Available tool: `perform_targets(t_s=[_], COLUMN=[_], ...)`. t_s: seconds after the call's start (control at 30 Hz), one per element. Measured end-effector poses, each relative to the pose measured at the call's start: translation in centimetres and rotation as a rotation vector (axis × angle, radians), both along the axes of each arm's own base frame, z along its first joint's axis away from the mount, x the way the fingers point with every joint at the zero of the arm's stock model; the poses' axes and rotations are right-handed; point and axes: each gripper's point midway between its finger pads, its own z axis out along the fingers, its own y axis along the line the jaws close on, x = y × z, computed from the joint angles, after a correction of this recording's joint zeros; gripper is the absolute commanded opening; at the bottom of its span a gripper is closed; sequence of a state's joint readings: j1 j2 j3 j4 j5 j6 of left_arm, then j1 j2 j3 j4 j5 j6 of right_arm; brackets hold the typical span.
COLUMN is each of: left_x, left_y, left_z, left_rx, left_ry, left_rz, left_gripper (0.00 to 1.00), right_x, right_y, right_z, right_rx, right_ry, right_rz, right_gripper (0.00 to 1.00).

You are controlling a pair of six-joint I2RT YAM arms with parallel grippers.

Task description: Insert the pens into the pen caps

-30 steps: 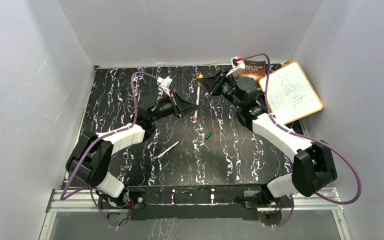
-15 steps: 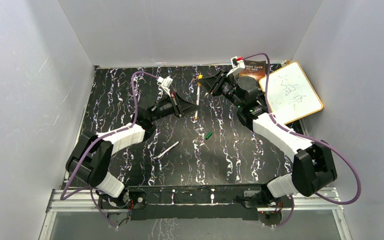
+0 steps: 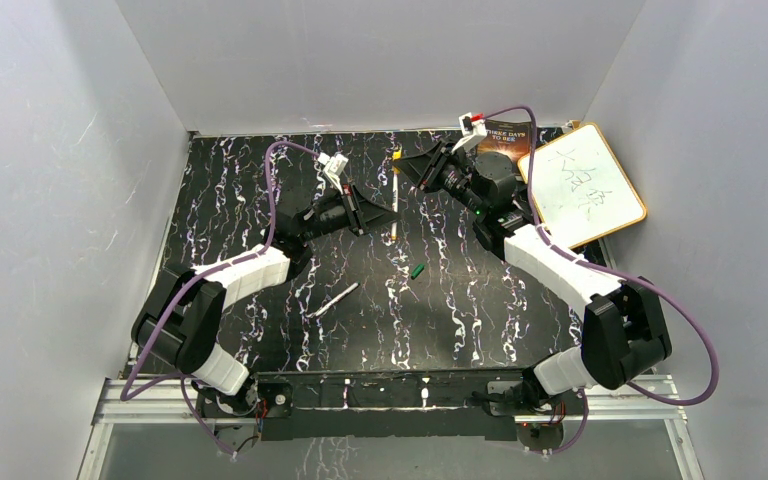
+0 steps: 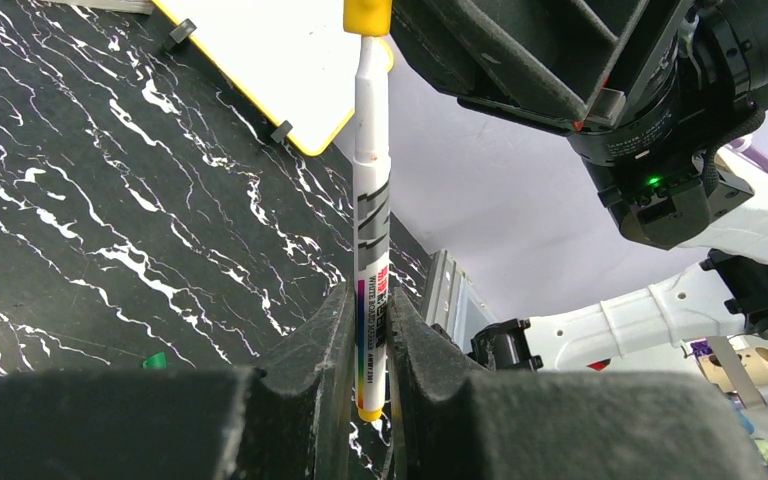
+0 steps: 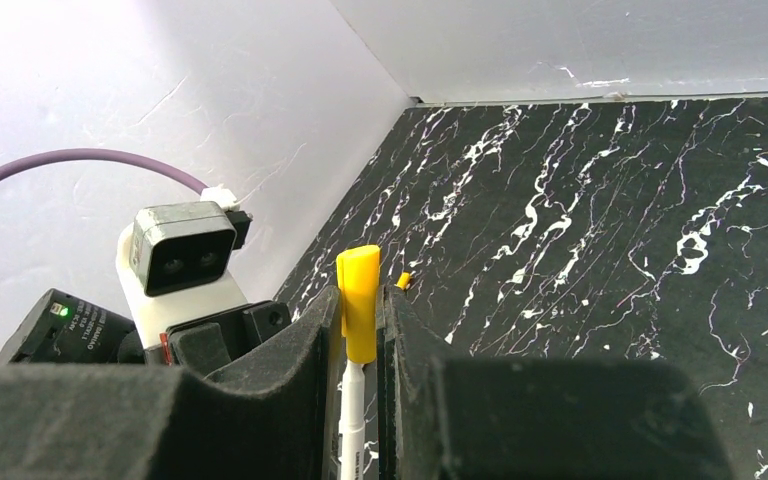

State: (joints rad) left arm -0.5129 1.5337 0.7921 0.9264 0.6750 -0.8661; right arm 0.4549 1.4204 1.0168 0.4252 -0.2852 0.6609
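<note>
Above the black marbled table (image 3: 460, 320), the left gripper (image 4: 370, 312) is clamping a white pen (image 4: 371, 200) near its lower end. The right gripper (image 5: 360, 296) is pinching a yellow cap (image 5: 359, 310), seemingly seated on the pen's tip. A green cap (image 3: 416, 270) is lying on the table.

The left arm (image 3: 245, 275) and right arm (image 3: 560, 270) alternate rounded black joint housings with white shell links. A purple cable (image 3: 268, 195) loops along each. A boxy grey-and-white camera (image 5: 175, 265) rides the left wrist; a green light (image 4: 652, 182) glows on the right. The thick fingers (image 4: 305, 385) are matte black, possibly foam-padded.
</note>
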Motion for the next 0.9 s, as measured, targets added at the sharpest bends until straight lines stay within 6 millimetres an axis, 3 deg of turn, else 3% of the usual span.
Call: perform_targets(t_s=[0.9], left_x=[-0.2], left_y=[0.02], left_z=[0.33], left_rx=[0.003], left_ry=[-0.003], left_rz=[-0.028], left_gripper=[0.0], right_x=[-0.83], right_y=[0.32], right_z=[0.68], right_rx=[0.007], right_ry=[-0.02], right_rz=[0.052], right_gripper=[0.0])
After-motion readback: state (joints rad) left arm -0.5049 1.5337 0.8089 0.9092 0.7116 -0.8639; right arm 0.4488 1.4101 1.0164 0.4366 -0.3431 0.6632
